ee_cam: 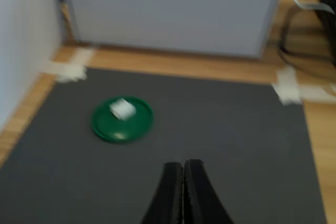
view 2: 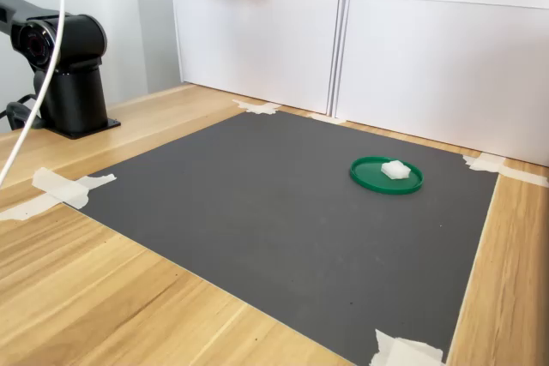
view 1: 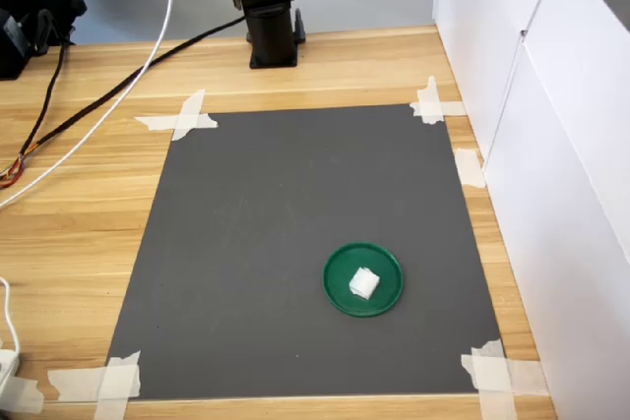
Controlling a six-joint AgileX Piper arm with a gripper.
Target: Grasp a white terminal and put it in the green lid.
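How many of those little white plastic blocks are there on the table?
1. The tiny white blocky plastic terminal lies inside the flat round dark-green plastic lid on the grey mat. No other shows in any view.

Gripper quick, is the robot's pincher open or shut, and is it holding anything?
Gripper: shut, fingers pressed together, holding nothing. The white terminal already lies in the green lid, away from it.
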